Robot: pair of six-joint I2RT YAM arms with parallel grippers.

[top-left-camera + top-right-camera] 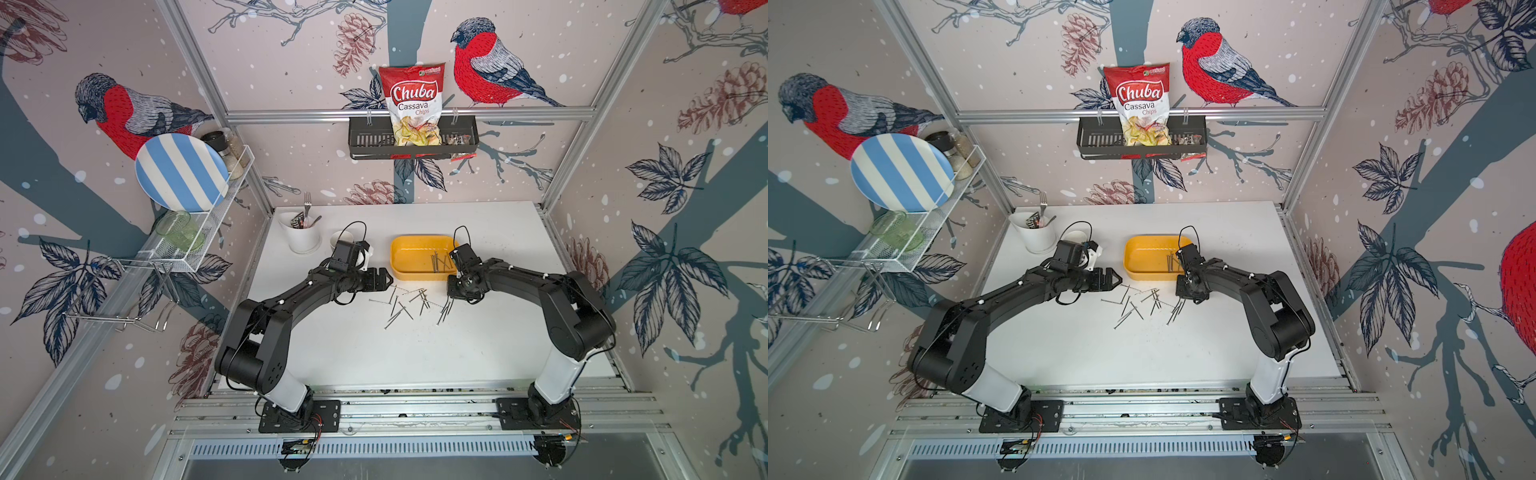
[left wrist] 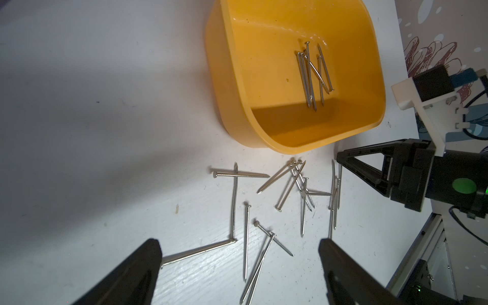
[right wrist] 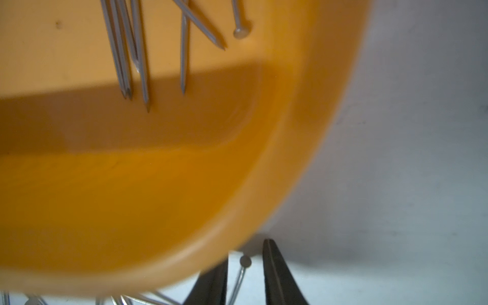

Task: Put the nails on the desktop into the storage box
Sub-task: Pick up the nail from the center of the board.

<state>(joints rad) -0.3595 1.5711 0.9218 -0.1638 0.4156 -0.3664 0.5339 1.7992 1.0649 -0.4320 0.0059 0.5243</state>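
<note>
The left claw (image 2: 237, 241) gapes wide over thin grey metal nails (image 2: 246, 237). The right claw (image 3: 247, 266), narrowly parted, straddles one nail just beside the shallow yellow plastic storage box (image 2: 219, 79).

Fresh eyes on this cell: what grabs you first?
The yellow storage box in the middle of the white desktop, with a few nails inside and loose nails scattered on its near side. Behind, a red chips bag stands in the black basket on the bird-patterned back wall.

bare desktop (image 1: 415, 361) on the near side of the nails (image 1: 405, 305); storage box (image 1: 411, 254) wall just behind them
</note>
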